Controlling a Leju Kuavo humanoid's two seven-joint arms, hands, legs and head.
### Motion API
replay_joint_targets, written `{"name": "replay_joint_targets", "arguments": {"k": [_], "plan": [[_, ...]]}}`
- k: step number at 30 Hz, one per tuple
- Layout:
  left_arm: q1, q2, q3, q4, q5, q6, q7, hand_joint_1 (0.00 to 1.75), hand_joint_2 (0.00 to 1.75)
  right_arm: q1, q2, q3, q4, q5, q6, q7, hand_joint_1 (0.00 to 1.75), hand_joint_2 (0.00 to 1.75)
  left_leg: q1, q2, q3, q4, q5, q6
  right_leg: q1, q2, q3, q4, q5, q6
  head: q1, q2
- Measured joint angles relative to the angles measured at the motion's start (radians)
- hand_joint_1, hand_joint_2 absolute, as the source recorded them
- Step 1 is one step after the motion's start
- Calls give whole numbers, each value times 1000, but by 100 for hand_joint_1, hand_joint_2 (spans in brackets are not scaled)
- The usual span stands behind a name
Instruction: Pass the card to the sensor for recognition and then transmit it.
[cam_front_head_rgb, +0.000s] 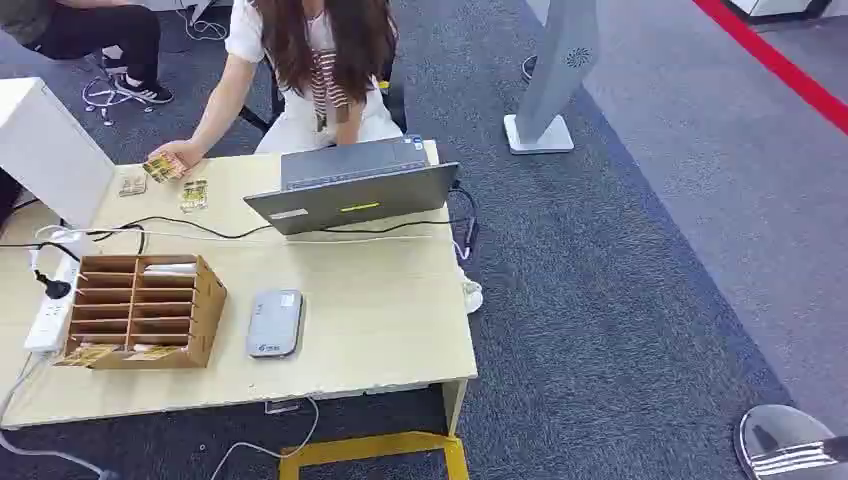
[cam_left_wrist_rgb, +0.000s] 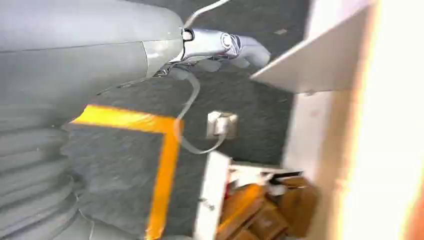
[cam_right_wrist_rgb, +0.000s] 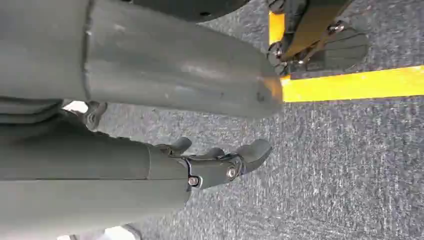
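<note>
On the desk (cam_front_head_rgb: 380, 330), far corner, cards (cam_front_head_rgb: 193, 195) lie by a person's hand (cam_front_head_rgb: 172, 157); sensor (cam_front_head_rgb: 275, 322) sits near the rack (cam_front_head_rgb: 140, 310). Left hand (cam_left_wrist_rgb: 220, 47) and right hand (cam_right_wrist_rgb: 215, 160) hang low, fingers apart, holding nothing. Risk: the long reach could snag the cable (cam_front_head_rgb: 200, 228) or bump the laptop (cam_front_head_rgb: 350, 190).

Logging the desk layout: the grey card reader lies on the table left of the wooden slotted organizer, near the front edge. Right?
Wrong side. In the head view the grey card reader lies on the table right of the wooden slotted organizer, near the front edge.
</note>
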Motion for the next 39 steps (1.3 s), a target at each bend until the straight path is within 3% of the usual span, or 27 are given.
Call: {"name": "replay_joint_targets", "arguments": {"k": [11, 17, 29, 39], "plan": [[65, 11, -183, -315, -70, 192, -58, 0, 175, -9, 10, 60, 22, 49, -32, 49, 0, 0, 0, 0, 0, 0, 0, 0, 0, 0, 0, 0, 0, 0, 0, 0], [42, 39, -276, -418, -201, 303, -35, 0, 175, -13, 11, 99, 31, 81, -35, 70, 0, 0, 0, 0, 0, 0, 0, 0, 0, 0, 0, 0, 0, 0, 0, 0], [-142, 119, -414, -444, -535, 414, 110, 0, 175, -28, 13, 169, 45, 145, -45, 111, 0, 0, 0, 0, 1, 0, 1, 0, 0, 0, 0, 0, 1, 0, 0, 0], [-346, 189, -509, -365, -786, 456, 230, 0, 175, -39, 16, 219, 53, 192, -45, 137, 0, 0, 0, 0, 1, 1, 1, -1, 0, 1, 0, 0, 1, 0, 0, 0]]}}
